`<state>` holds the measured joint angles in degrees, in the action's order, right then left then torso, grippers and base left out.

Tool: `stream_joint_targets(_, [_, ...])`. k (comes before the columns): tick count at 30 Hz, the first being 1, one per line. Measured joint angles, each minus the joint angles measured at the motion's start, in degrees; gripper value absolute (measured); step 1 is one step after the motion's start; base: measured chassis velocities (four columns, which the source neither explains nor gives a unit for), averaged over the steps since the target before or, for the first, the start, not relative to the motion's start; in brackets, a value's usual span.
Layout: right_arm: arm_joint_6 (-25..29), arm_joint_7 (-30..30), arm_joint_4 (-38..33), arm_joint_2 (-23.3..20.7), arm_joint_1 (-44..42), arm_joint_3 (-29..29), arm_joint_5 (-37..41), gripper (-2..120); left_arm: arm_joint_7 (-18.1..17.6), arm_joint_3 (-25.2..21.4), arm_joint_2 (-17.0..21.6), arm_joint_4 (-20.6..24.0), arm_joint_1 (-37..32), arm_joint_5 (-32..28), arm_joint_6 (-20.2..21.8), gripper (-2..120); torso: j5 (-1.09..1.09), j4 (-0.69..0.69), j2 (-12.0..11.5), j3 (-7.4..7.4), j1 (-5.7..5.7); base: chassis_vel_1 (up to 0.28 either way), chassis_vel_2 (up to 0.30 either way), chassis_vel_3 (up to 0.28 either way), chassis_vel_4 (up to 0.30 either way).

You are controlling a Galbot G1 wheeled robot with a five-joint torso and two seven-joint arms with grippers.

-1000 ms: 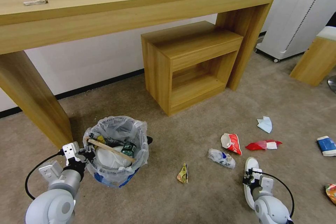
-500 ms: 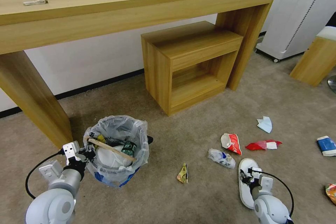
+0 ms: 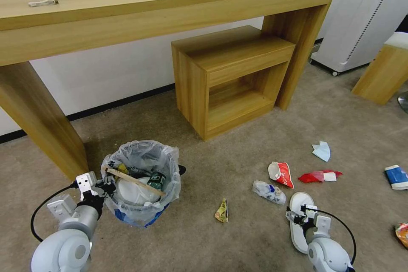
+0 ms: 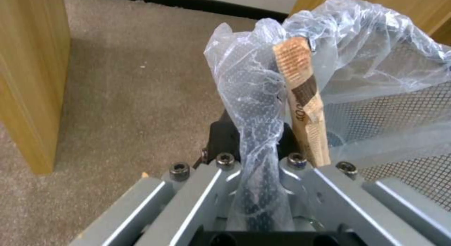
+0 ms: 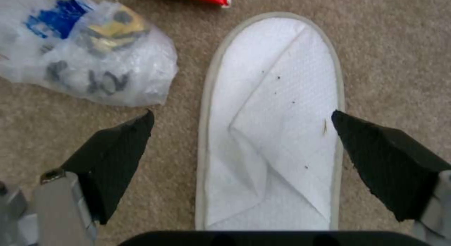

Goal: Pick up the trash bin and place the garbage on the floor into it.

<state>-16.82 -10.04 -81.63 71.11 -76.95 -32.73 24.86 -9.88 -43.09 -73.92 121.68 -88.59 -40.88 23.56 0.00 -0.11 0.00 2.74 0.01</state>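
Note:
The trash bin (image 3: 142, 178), black mesh lined with a clear bag, stands at the lower left of the head view. It holds a wooden stick (image 4: 305, 108), a white slipper and a clear plastic bottle with a green label. My left gripper (image 3: 106, 186) is shut on the bin's rim (image 4: 256, 133), pinching mesh (image 4: 399, 108) and bag together. A second white slipper (image 3: 297, 216) lies flat on the carpet at the lower right. My right gripper (image 3: 299, 216) hovers just above it, open. Its two black fingers (image 5: 117, 151) straddle the slipper (image 5: 277, 126) without touching it.
Litter lies around the slipper: a crumpled plastic bag (image 3: 269, 191), red wrappers (image 3: 281, 173), a light-blue mask (image 3: 321, 151), a blue-white packet (image 3: 397, 176), an orange wrapper (image 3: 401, 233) and a yellow wrapper (image 3: 222, 211). A long wooden table (image 3: 42, 123) and a low shelf unit (image 3: 231, 76) stand behind.
My right gripper still sits centred over the white slipper. The left gripper and the bin have not moved.

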Motion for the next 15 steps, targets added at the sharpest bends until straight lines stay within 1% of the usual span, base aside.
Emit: stream_joint_targets(15, [0.5, -0.4, 2.5, 0.1, 1.6, -0.7, -2.6, 97, 0.1, -0.2, 0.3, -0.9, 0.1, 0.0, -0.3, 3, 0.00, 0.00, 0.0, 0.00, 0.00, 0.000, 0.000, 0.000, 0.000])
